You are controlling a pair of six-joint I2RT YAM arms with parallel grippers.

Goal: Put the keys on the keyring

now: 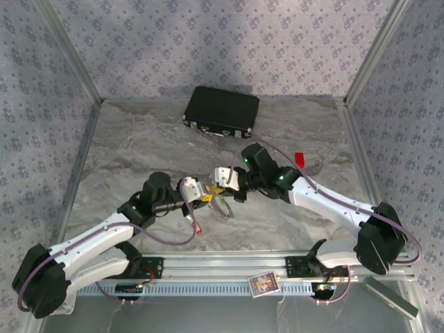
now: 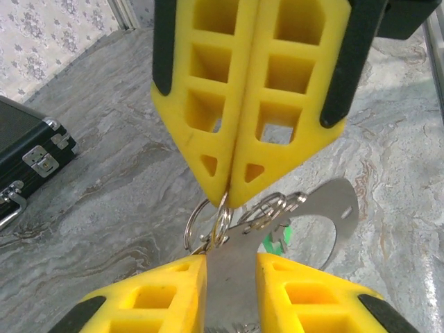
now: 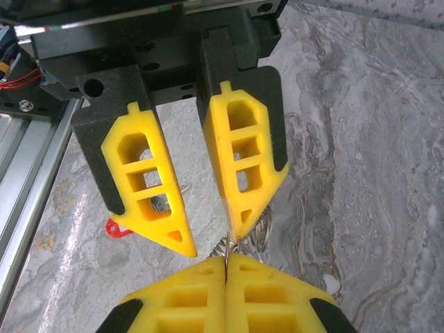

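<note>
Both arms reach inward, meeting mid-table. Right gripper [image 2: 229, 187] clenched on keyring [image 2: 220, 220]; left gripper [image 3: 208, 236] released, fingers apart, w/ flat metal piece between.

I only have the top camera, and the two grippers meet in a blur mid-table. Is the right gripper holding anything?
Observer: Yes, the right gripper is shut on a thin wire ring.
Operator: And the left one?
Observer: A flat metal piece sits between the left gripper fingers; clamped or not, I can't tell.
Operator: Any sign of the green-tagged key?
Observer: A green tag peeks out behind that metal piece, beside the ring.
</note>
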